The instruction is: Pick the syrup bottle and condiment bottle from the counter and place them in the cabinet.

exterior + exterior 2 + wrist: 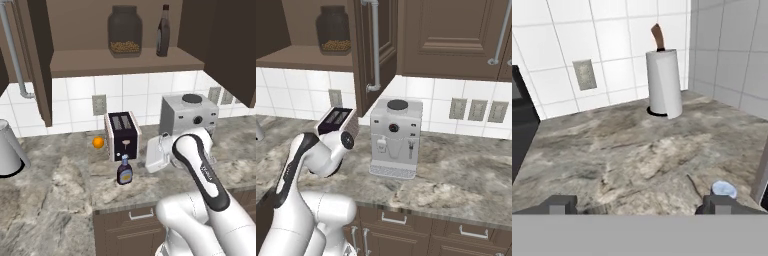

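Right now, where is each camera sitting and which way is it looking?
Left base view: behind the arm on its left, looking forward at the open cabinet, syrup bottle on its shelf, toaster and condiment bottle; the white arm fills the lower right.
Right base view: behind on the right, facing the coffee machine; arm at lower left.
Hand view: on the hand, looking along the open end effector at a paper towel roll.
Both base views share the toaster, jar and coffee machine.
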Robot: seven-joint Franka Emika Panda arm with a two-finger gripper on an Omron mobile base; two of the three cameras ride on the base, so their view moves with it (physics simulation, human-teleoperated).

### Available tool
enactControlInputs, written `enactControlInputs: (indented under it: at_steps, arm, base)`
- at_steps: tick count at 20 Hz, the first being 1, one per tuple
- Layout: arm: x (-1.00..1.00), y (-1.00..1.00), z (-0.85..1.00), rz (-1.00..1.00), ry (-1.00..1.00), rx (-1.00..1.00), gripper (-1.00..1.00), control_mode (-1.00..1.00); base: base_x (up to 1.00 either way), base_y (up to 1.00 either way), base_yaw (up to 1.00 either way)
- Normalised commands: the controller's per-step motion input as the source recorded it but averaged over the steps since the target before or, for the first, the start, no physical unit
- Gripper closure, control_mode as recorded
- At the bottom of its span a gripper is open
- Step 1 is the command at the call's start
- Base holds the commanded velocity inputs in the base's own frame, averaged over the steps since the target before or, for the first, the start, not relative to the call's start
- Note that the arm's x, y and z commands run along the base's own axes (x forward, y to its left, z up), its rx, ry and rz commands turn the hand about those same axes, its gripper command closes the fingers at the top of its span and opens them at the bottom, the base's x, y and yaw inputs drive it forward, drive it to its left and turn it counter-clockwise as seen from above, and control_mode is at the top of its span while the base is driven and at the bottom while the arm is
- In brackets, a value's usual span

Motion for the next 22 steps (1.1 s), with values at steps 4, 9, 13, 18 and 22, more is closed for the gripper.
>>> enactControlInputs:
  at_steps: [4,9,13,18,22]
  arm:
    - [0.02,0.0,-0.19,0.05,-0.07,0.02,-1.0,-1.0]
    - [0.0,0.0,-0.09,0.0,0.0,-0.01,-1.0,-1.0]
    - [0.05,0.0,-0.29,0.0,0.0,-0.06,-1.0,-1.0]
    - [0.11,0.0,-0.26,0.0,0.0,-0.02,-1.0,-1.0]
    - [0.13,0.0,-0.23,0.0,0.0,0.0,-1.0,-1.0]
  base:
    - [0.0,0.0,0.0]
    - [0.0,0.0,0.0]
    - [0.0,0.0,0.0]
    - [0.0,0.0,0.0]
    - [0.0,0.0,0.0]
